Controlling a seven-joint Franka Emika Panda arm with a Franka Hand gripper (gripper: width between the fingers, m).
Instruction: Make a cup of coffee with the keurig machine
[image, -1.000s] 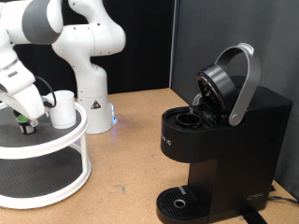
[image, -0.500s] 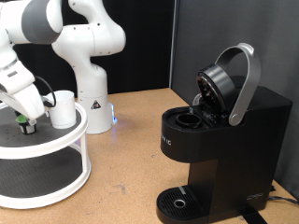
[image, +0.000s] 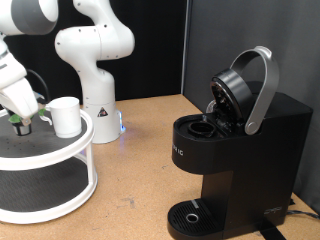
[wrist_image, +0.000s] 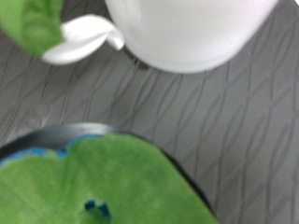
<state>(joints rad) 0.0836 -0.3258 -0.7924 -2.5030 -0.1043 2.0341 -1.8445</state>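
Observation:
My gripper is over the white two-tier rack at the exterior view's left. It is shut on the small dark pod with the green top and holds it just above the rack's top shelf. The pod fills only the bottom part of the wrist view; a green fingertip shows there at the top left. The white cup stands on the top shelf, right beside the gripper, and also shows in the wrist view. The black keurig machine stands at the exterior view's right with its grey-handled lid raised and its pod chamber open.
The arm's white base stands behind the rack. The machine's round drip tray has nothing on it. Brown tabletop lies between the rack and the machine. A black curtain hangs behind.
My gripper has moved up and to the exterior view's left, taking the green-topped pod off the shelf. The cup and the machine have not moved.

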